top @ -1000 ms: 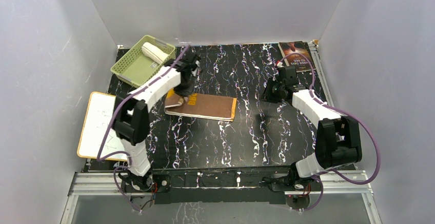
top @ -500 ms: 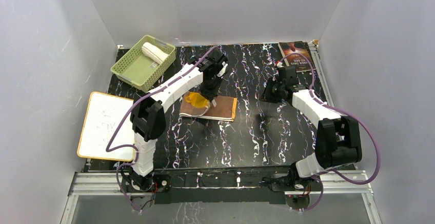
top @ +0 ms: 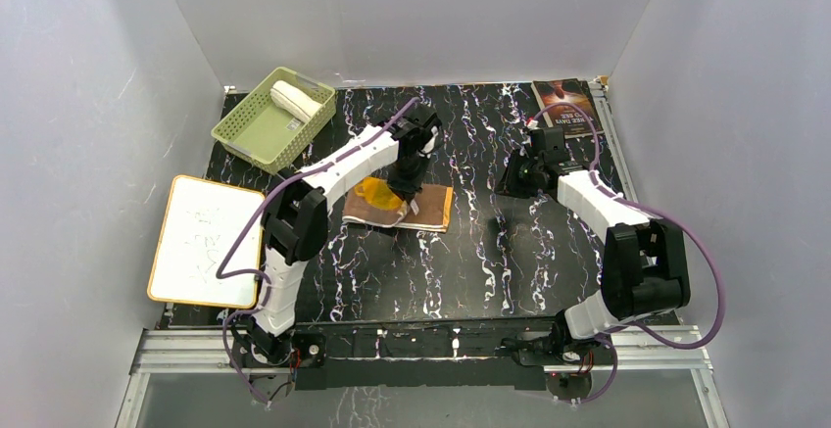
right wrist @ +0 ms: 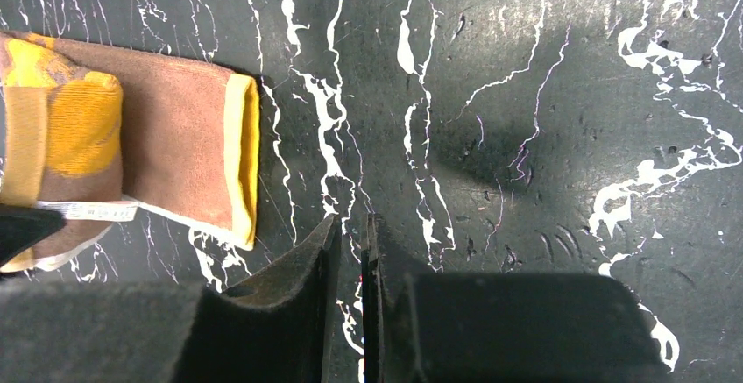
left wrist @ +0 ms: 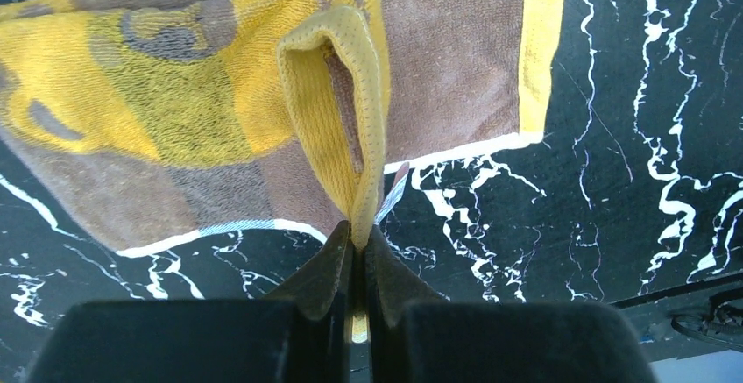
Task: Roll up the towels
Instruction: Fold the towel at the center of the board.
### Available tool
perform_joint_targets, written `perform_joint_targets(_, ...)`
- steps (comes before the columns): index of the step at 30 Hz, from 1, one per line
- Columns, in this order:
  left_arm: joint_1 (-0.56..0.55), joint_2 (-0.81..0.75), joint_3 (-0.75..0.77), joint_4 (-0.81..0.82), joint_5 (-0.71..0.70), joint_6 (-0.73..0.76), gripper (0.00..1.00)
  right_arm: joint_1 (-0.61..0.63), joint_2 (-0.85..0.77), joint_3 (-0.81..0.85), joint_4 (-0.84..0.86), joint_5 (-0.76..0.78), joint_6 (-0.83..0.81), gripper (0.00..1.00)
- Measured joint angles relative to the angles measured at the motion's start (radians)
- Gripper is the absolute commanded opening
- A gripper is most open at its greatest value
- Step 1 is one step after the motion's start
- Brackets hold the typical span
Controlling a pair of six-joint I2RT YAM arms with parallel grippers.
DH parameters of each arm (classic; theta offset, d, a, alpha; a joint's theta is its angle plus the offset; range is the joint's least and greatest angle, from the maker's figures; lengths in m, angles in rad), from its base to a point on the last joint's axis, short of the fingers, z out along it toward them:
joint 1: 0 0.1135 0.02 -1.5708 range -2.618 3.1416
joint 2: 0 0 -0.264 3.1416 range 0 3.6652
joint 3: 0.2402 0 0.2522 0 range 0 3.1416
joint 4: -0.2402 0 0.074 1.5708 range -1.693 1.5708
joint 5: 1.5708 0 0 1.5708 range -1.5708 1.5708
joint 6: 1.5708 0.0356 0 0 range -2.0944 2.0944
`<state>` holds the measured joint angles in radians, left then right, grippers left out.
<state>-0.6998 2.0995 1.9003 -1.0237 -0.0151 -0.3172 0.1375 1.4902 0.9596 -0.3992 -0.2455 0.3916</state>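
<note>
The mustard-yellow towel [top: 397, 205] with its tan-brown side lies mid-table, its left end folded over toward the right, yellow face up. My left gripper [top: 402, 193] is shut on the yellow hem of that folded end [left wrist: 350, 129], pinched between the jaws just above the cloth. The towel also shows in the right wrist view [right wrist: 166, 146]. The cream-white towel [top: 296, 100] lies rolled in the green basket [top: 257, 126]. My right gripper [top: 513, 178] is slightly open and empty, low over bare table to the right of the towel.
A white board [top: 201, 242] lies at the table's left edge. A dark-covered book [top: 565, 103] lies at the back right corner. Grey walls stand close on three sides.
My left gripper carried the towel's left end up and over to the right, folding it onto the rest; the yellow face now shows. The right arm has hardly moved.
</note>
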Motion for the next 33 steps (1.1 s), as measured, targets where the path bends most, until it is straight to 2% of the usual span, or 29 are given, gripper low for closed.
perform_joint_targets(22, -0.026, 0.035, -0.006, 0.143, 0.069, -0.131, 0.0, 0.0, 0.041, 0.0, -0.002, -0.016, -0.021, 0.14)
perform_joint_targets(23, -0.027, 0.035, -0.011, 0.151, 0.074, -0.133, 0.02, 0.0, 0.041, 0.0, -0.002, -0.016, -0.022, 0.14)
perform_joint_targets(26, -0.029, 0.035, -0.026, 0.166, 0.093, -0.134, 0.22, 0.0, 0.041, -0.001, -0.002, -0.015, -0.024, 0.16)
perform_joint_targets(29, -0.03, 0.027, -0.062, 0.219, 0.143, -0.14, 0.29, 0.0, 0.043, -0.003, -0.002, -0.015, -0.024, 0.17)
perform_joint_targets(33, -0.03, -0.028, -0.144, 0.329, 0.23, -0.138, 0.48, 0.001, 0.044, -0.01, 0.004, -0.016, -0.023, 0.15)
